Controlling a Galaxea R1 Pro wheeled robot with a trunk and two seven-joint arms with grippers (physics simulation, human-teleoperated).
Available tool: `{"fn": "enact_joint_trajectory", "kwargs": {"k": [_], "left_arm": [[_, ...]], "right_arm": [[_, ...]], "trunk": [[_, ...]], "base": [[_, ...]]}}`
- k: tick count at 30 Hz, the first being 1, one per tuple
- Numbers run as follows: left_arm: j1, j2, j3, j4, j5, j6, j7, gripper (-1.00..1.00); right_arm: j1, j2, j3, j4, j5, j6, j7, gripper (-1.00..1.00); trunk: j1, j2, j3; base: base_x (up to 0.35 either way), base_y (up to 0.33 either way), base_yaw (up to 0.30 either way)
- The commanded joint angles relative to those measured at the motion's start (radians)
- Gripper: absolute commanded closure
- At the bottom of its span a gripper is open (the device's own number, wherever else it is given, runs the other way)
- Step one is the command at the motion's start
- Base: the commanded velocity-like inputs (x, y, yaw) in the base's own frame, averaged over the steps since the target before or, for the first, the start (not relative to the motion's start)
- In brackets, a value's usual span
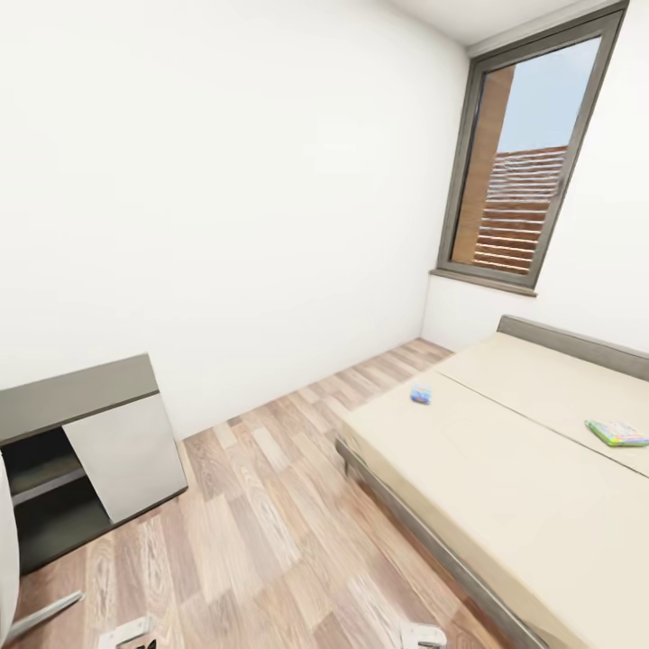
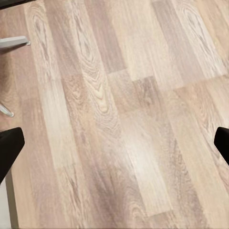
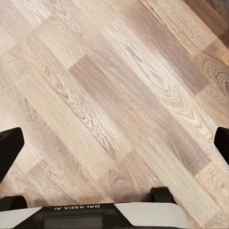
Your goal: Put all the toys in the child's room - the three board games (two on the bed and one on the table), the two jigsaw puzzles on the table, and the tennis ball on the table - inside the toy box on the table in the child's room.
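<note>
Step in hand: the robot appears to be on its way into the child's room, with no toy picked up yet (judged from the empty grippers and both items lying on the bed).
Bed: at the right of the head view, under the window, bare beige mattress with a grey frame.
Board game, far: a flat, brightly coloured box on the mattress toward the right edge of the head view.
Board game, near: a small blue item near the bed's floor-side edge, well apart from the first (too small to be sure it is a game box).
Cabinet: grey, at the left against the wall, one door ajar.
Left gripper: fingers spread wide, nothing between them, wooden floor beneath.
Right gripper: likewise spread wide and empty, above the floor, with part of the robot's base below it.
Next move: probably a drive toward the bed, close enough for one arm to reach over the mattress edge; the blue item looks the easier first reach.
</note>
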Motion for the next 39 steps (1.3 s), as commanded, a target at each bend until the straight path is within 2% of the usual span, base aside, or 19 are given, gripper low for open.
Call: {"fn": "enact_joint_trajectory", "kwargs": {"k": [1,8,22,39], "left_arm": [[-0.001,0.0,-0.004,0.001,0.011,-0.003,0.001,-1.0],[-0.001,-0.002,-0.005,0.001,0.011,-0.005,0.001,-1.0],[-0.001,-0.002,-0.005,0.001,0.01,-0.006,0.001,-1.0],[-0.001,-0.004,-0.006,0.001,0.008,-0.008,0.001,-1.0]], "right_arm": [[0.0,0.001,0.001,-0.002,-0.002,-0.002,-0.003,-1.0],[0.001,-0.001,0.044,0.0,-0.003,-0.036,-0.003,-1.0],[0.001,-0.001,0.05,0.0,-0.005,-0.042,-0.003,-1.0],[0.001,0.0,0.05,-0.001,-0.006,-0.043,-0.003,-1.0]], "trunk": [[0.001,-0.002,-0.002],[0.001,-0.002,-0.002],[0.001,-0.002,-0.002],[0.001,-0.002,-0.002]], "base": [[0.326,0.094,0.03],[0.311,0.16,0.01],[0.303,0.13,0.0],[0.33,0.01,0.0]]}}
